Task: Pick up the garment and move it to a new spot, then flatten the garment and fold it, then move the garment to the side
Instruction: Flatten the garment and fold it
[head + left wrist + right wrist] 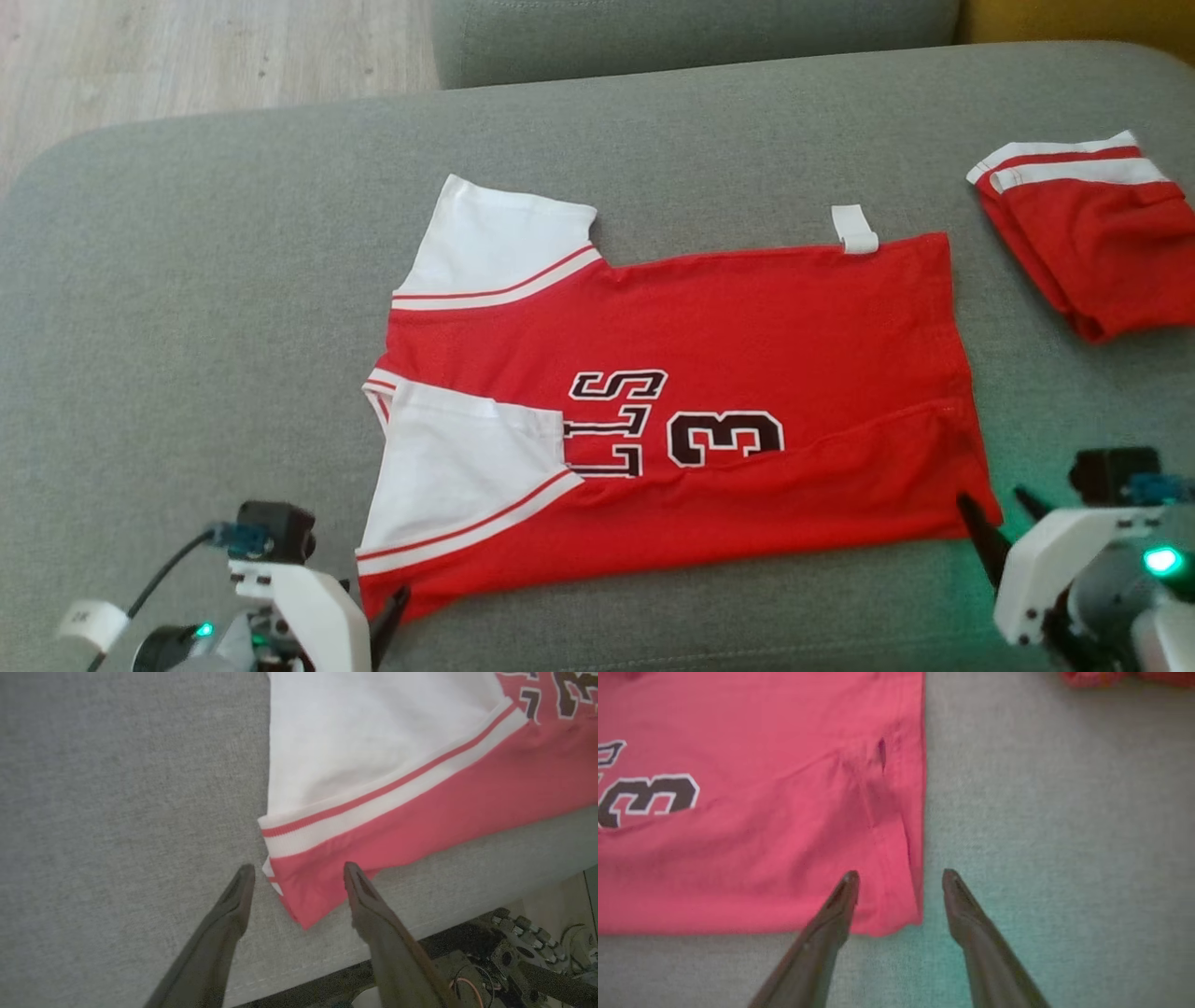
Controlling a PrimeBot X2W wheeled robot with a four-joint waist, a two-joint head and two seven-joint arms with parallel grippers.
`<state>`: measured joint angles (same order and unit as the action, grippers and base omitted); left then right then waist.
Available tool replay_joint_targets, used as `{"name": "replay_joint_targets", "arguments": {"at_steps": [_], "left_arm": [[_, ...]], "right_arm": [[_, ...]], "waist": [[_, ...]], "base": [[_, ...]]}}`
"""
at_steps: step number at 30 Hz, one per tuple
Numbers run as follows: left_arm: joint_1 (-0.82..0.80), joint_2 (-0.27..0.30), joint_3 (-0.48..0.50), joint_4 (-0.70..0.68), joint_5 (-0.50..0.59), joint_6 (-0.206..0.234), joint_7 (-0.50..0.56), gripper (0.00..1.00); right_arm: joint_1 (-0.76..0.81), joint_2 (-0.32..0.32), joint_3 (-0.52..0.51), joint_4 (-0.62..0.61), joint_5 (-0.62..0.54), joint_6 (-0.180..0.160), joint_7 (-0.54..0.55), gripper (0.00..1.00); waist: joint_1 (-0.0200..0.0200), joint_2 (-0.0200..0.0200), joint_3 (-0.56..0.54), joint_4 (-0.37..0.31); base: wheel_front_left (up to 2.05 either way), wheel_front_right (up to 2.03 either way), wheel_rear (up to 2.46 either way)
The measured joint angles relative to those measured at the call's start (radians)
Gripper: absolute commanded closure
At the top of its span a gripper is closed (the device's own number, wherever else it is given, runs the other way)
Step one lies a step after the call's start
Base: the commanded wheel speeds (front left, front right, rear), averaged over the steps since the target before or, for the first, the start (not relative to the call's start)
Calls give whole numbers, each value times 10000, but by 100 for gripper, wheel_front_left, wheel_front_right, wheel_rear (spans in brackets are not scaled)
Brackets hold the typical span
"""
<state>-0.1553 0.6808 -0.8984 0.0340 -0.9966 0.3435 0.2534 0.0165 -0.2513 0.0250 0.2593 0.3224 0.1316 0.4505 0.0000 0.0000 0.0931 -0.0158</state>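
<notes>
Folded sleeve hides part of lettering. Jersey flat on grey cushion, long axis L-R, collar twd robot's left. Left gripper & right gripper spread at near corners, holding nothing.

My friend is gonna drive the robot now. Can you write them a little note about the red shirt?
Left end effector: open, empty, straddling the near sleeve-side corner of the jersey.
Right end effector: open, empty, at the near hem corner.
The jersey lies flat on the grey cushion; a folded red garment sits to its right.
Done: flattened, near sleeve folded over the chest.
Left to do: fold in the far sleeve, finish folding, move it aside.
</notes>
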Motion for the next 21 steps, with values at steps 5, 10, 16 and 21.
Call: {"name": "replay_joint_targets", "arguments": {"at_steps": [5, 10, 16, 21], "left_arm": [[-578, 203, 107, -199, 343, -13, -12, 0], [-2776, 523, 418, -301, 792, -677, 558, 0], [-6060, 132, 497, 909, 901, -2274, 1776, 0], [-8254, -719, 307, 2894, 1064, -3601, 2667, 0]], "right_arm": [[-11, 148, -481, -1089, -67, 0, 17, 0], [-617, 253, -947, -1741, 6, 0, -336, 0], [-3339, 562, -832, -752, 127, -2, -516, 0], [-5271, 569, -382, 991, 198, 0, -562, 0]], "waist": [[0, 0, 57, -30], [0, 0, 438, -96], [2, 0, 1344, -273], [3, 0, 2320, -433]], "base": [[0, 0, 0], [0, 0, 0], [0, 0, 0], [0, 0, 0]]}}
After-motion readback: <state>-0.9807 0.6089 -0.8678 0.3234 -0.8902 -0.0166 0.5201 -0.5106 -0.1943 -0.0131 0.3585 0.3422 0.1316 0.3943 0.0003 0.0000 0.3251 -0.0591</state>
